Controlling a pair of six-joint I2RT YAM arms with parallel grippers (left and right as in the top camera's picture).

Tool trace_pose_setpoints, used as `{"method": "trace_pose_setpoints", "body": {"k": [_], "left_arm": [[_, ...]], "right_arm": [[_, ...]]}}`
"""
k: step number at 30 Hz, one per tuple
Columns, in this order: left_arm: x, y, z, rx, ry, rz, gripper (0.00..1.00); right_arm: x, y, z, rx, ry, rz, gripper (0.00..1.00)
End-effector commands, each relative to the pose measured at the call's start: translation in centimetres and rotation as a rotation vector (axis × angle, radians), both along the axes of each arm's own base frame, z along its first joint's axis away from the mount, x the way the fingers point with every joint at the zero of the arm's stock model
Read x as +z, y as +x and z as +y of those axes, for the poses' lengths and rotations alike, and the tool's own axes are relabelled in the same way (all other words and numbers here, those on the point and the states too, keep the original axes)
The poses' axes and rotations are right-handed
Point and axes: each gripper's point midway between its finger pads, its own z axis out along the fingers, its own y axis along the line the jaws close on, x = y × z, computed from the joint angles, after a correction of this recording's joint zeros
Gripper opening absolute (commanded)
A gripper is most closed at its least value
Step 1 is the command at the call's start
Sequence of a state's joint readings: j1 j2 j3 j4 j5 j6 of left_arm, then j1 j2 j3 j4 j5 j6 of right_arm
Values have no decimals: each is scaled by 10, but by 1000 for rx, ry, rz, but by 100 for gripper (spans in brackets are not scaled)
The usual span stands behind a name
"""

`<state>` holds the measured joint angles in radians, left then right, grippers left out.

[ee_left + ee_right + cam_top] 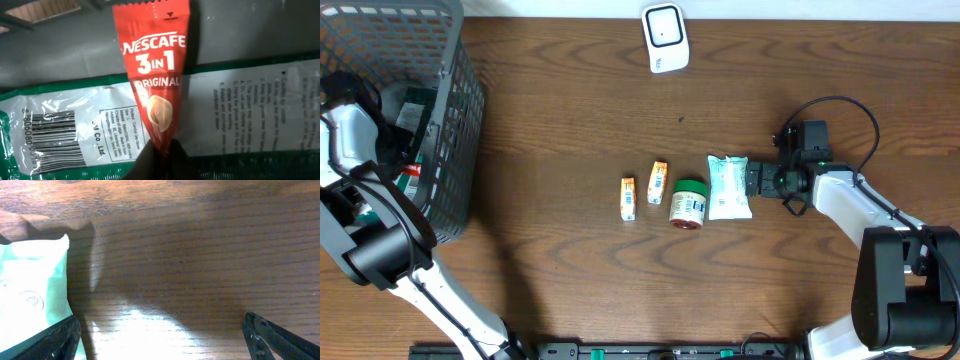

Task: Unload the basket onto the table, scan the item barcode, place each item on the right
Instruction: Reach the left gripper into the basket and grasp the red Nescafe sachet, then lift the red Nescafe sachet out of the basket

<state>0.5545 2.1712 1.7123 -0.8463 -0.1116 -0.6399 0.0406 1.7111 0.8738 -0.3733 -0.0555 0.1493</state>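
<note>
In the left wrist view my left gripper is shut on the bottom end of a red Nescafe 3in1 sachet, which stands up from the fingertips. No barcode shows on the sachet's visible face. Under it lies a green and white packet with a printed barcode. Overhead, the left arm reaches into the grey basket, and its fingers are hidden there. The white scanner stands at the table's far edge. My right gripper rests open beside a mint-white pouch, nothing between its fingers.
On the table's middle lie two small orange sachets and a green-lidded jar on its side. The basket fills the far left corner. The pouch touches the right gripper's left finger.
</note>
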Motion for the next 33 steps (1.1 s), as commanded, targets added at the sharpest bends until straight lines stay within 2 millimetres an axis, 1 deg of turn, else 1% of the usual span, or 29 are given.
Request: {"method": "trace_pose_setpoints", "body": {"k": [1,4,7,10,11,13,14,16,17,19,22,25,29,33], "left_arm": [[30,5,9,-13,48,-44,8],[78,11,13,-10,109,-140,8],[136,11,13,-9,186,-261,7],[201,2,6,-9,262,-391,7],[220,-2,2,-9,277,-432,7],[254,-7,-15,-42,268,-532,8],[270,-9,-26,-67,250,-584,7],[295,-11,-53,-150,193,-682,7],[308,-12,-71,-213,147,-737,7],[326,-14,-105,-320,44,-824,8],[345,-18,-153,-481,-121,-929,7],[363,-22,-196,-637,-311,-1036,7],[387,-29,-241,-862,-536,-1164,8],[402,-35,-269,-1033,-687,-1247,8]], "right_arm": [[-5,-3,0,1,1,15,99],[-5,-3,0,1,1,15,99],[-5,-3,0,1,2,15,99],[-5,-3,0,1,2,15,99],[-5,-3,1,2,5,15,99],[-5,-3,2,4,10,15,99],[-5,-3,3,6,17,16,99],[-4,-3,6,12,31,15,99],[-4,-3,7,15,37,14,99],[-4,-3,8,18,46,14,99],[-3,-3,8,18,47,13,99],[4,-1,5,8,48,-1,99],[22,0,-1,-9,50,-30,99],[42,-4,-5,-18,51,-57,99]]}}
